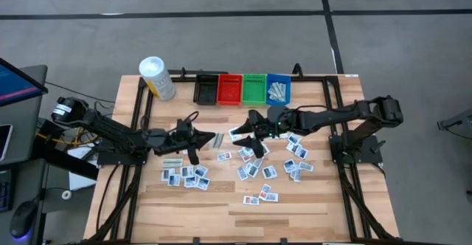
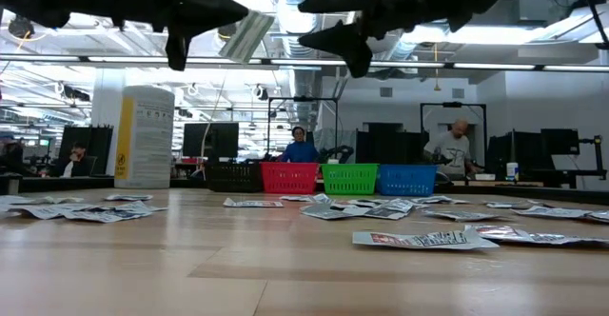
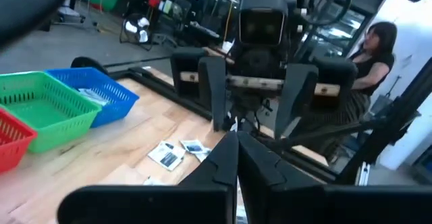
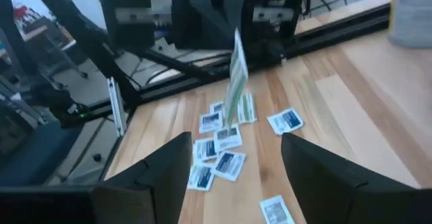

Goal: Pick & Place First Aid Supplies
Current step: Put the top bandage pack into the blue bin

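My left gripper (image 1: 197, 137) hovers over the table's middle, shut on a long pale-green strip (image 1: 207, 137). The strip also shows high in the low view (image 2: 245, 35) and edge-on in the right wrist view (image 4: 236, 79). My right gripper (image 1: 248, 133) is open and faces it from the right, a short way off, touching nothing; its fingers spread wide in its wrist view (image 4: 233, 163). Many small white packets lie flat on the wood in clusters (image 1: 184, 176), (image 1: 254, 168), (image 1: 296, 153). My left gripper (image 3: 236, 160) pinches one end of the pale-green strip (image 2: 234, 32) between its two fingers, coming level from the table's left side. The rest of the strip juts out past the fingertips toward the right arm, tilted and lifted clear of the table.
Four bins stand in a row at the far edge: black (image 1: 206, 88), red (image 1: 229, 88), green (image 1: 254, 88) and blue (image 1: 278, 91), the blue one holding pale strips. A white-capped yellow bottle (image 1: 157, 77) stands far left. People sit beyond the table. Bare wood lies near the front edge.
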{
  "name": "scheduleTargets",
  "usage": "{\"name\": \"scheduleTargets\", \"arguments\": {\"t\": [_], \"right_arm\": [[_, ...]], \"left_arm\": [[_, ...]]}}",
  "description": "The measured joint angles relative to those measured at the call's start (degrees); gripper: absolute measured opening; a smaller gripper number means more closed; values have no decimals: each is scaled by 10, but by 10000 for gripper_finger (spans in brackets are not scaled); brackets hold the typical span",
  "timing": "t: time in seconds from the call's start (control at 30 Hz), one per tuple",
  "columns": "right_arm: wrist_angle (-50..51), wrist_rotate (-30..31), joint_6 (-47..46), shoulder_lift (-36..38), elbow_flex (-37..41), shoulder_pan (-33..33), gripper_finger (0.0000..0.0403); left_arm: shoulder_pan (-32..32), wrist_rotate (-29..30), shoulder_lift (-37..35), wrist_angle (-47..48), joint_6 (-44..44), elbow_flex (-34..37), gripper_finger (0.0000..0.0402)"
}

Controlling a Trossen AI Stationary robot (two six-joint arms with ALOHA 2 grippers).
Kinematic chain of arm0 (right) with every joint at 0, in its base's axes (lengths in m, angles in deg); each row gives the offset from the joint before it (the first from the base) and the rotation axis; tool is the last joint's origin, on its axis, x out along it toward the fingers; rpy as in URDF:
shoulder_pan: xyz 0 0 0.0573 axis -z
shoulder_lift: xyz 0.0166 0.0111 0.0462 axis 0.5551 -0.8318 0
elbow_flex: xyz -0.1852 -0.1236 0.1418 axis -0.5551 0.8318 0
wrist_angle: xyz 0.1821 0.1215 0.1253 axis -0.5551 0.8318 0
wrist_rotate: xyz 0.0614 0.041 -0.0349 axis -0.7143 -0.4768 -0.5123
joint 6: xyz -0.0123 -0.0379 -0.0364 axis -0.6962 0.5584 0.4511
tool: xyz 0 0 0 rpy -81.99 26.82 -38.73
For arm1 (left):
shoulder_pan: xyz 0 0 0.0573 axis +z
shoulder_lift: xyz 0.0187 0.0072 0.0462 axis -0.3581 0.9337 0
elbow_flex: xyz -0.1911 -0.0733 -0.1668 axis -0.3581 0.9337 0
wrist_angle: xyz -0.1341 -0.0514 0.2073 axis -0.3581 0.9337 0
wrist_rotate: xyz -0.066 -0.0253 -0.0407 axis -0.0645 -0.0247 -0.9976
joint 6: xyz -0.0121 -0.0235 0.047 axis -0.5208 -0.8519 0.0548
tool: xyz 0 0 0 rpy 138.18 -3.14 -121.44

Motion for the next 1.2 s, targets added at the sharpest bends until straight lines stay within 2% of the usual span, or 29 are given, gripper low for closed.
{"name": "scheduleTargets", "arguments": {"t": [0.27, 0.8, 1.1, 1.2], "right_arm": [[-117, -10, 0, -37, 0, 0, 212], [-115, -27, -30, -119, -116, -5, 188], [-89, -26, -30, -119, -119, -2, 153], [-64, -27, -30, -118, -119, 1, 109]], "left_arm": [[0, 0, 0, -32, 0, 0, 6], [0, -1, 0, -76, 4, 0, 7], [0, -1, 0, -76, 4, 0, 7], [0, -1, 0, -76, 4, 0, 7]]}}
